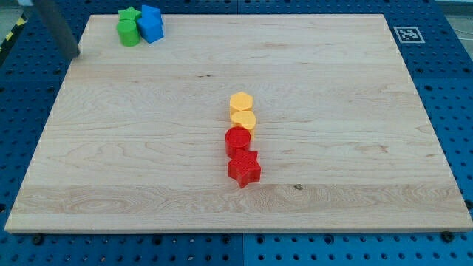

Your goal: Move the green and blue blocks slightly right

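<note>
Tip (74,53) is sitting bare at the view's left of the green blocks (128,28) and blue blocks (151,24), holding nothing, apart from them.

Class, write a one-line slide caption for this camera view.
My tip waits left of the green blocks and blue blocks.

A single camera looks down at a slant from above the near edge of the table (148,170), facing across it toward the far edge at the frame's top. It stands far enough back that nearly the whole table fits, its far edge looking narrower than the near one.
</note>
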Tool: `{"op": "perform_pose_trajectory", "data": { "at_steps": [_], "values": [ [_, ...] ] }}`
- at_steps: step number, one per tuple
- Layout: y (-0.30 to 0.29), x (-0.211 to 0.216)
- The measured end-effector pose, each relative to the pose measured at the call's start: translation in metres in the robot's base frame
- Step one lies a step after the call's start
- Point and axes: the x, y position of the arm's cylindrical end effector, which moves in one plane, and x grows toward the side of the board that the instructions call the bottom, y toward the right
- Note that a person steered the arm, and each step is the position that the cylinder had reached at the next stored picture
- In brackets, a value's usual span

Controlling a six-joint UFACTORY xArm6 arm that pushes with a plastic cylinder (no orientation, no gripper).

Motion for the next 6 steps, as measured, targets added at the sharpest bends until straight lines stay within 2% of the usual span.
{"op": "perform_pose_trajectory", "data": {
  "at_steps": [1,2,4,5,6],
  "values": [
    [0.012,-0.078],
    [0.013,-0.079],
    [0.062,-0.078],
    [0.115,-0.078],
    [0.116,-0.078]
  ]
}}
